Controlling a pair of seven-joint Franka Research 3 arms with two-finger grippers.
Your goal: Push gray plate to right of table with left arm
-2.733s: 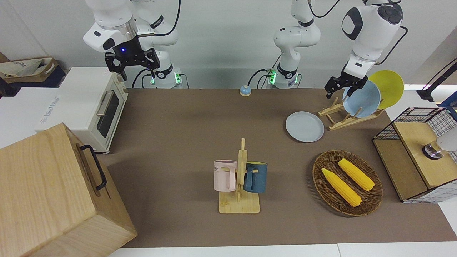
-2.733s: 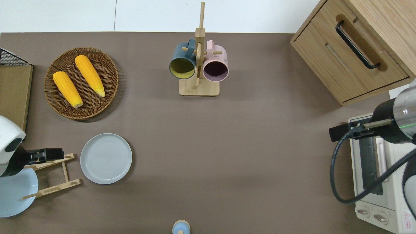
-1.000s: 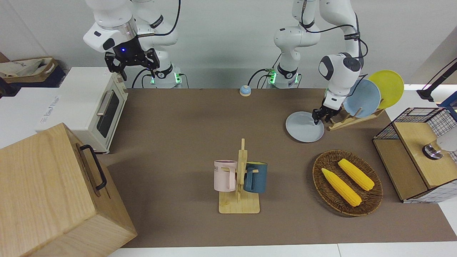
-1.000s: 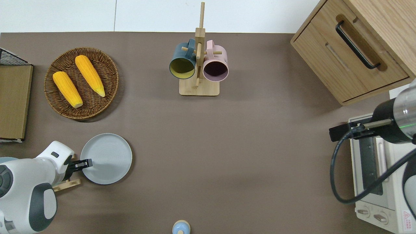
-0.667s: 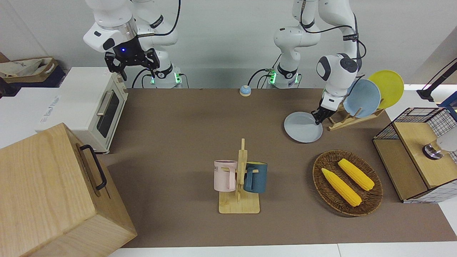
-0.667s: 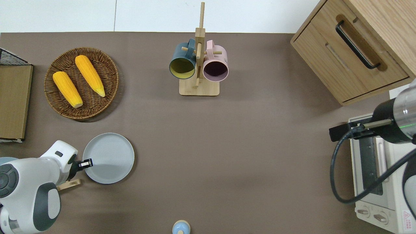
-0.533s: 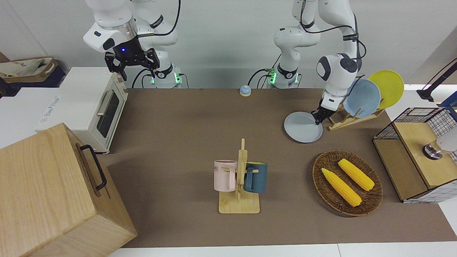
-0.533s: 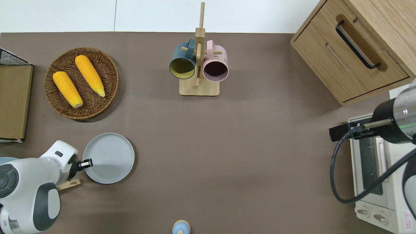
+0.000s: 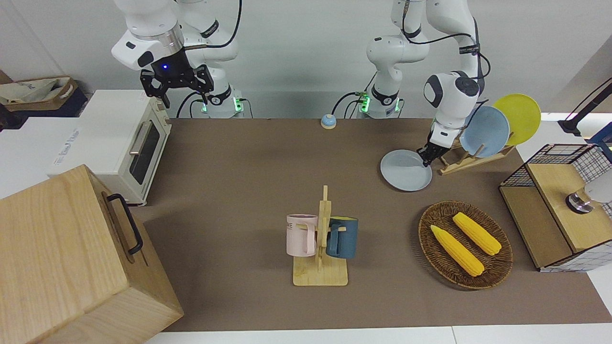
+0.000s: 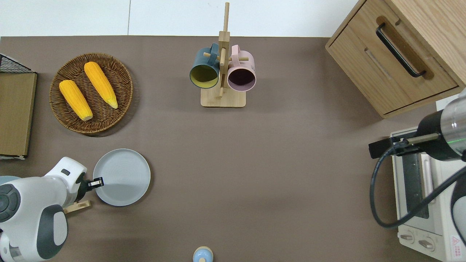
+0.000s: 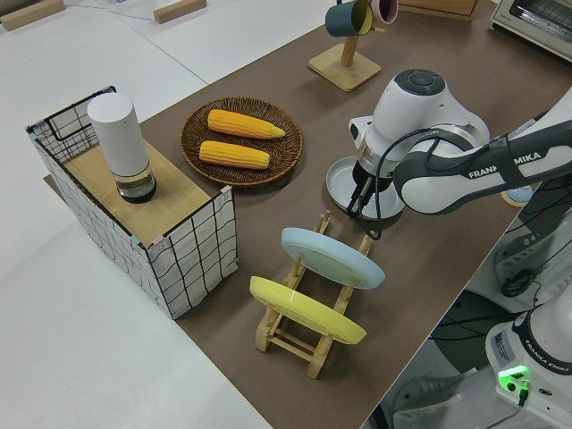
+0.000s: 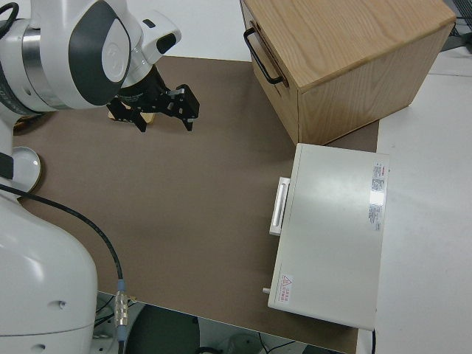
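Presently: left gripper set against gray plate rim

The gray plate (image 10: 122, 177) is found lying flat on the table (image 10: 255, 163), toward the left arm's end, nearer to the robots than the wicker basket (image 10: 91, 93) in which two corn cobs (image 10: 87, 90) are held. It sits just beside the wooden dish rack (image 9: 466, 157), in which a sky-blue plate (image 9: 485, 131) and a yellow plate (image 9: 519, 118) are stood on edge.

The left arm (image 10: 32, 214) is seen lowered, with the left gripper (image 10: 96, 182) placed at the plate's rim on the side toward the rack; contact appears to be made there. Its fingers are closed.

The right arm (image 9: 153, 43) is parked; the fingers of the right gripper (image 12: 164, 110) are observed spread apart with nothing between them.

Elsewhere on the table, a mug tree (image 10: 222, 69) carrying a dark blue mug (image 10: 204, 71) and a pink mug (image 10: 241, 74), a wooden cabinet (image 10: 397, 54) and a white toaster oven (image 9: 122, 143) are noted, well apart from the plate.
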